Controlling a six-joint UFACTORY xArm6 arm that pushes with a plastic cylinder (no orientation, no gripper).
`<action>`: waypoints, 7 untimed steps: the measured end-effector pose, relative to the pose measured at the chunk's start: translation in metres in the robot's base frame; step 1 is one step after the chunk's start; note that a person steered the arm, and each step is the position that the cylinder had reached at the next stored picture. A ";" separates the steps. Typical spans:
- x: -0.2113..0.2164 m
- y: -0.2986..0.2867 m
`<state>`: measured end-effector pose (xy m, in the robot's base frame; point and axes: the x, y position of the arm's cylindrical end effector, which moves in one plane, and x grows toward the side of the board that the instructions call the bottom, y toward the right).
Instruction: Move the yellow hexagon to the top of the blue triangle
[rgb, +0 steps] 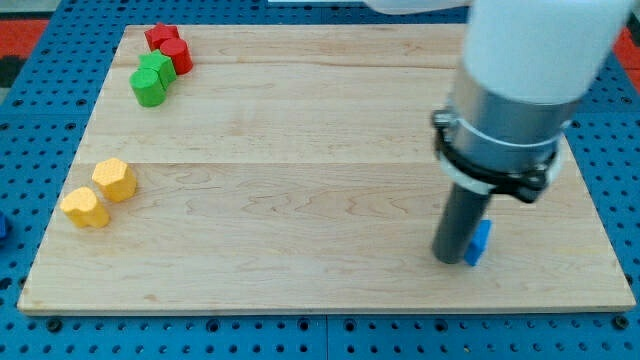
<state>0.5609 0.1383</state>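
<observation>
**Rod down by the blue block, yellow blocks far across the board**

You have no pincer on this arm, so no wide, narrow or holding state applies; you work with a bare rod. My tip (449, 259) rests on the wooden board (300, 150) toward the view's lower right, pressed right against the blue block (480, 241), which peeks out from behind the rod on its right side. Most of that block is hidden, so you cannot confirm its triangle shape from here.

Your yellow hexagon (114, 179) sits well apart from the tip, near the view's left edge. A second yellow block (84, 208) lies just below and left of it, touching or nearly so.

In the view's top left corner, two red blocks (168, 46) huddle together, with two green blocks (152, 80) just beneath them.
</observation>
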 end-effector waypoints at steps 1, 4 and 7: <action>0.021 -0.003; 0.022 -0.295; -0.076 -0.386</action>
<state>0.4852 -0.2478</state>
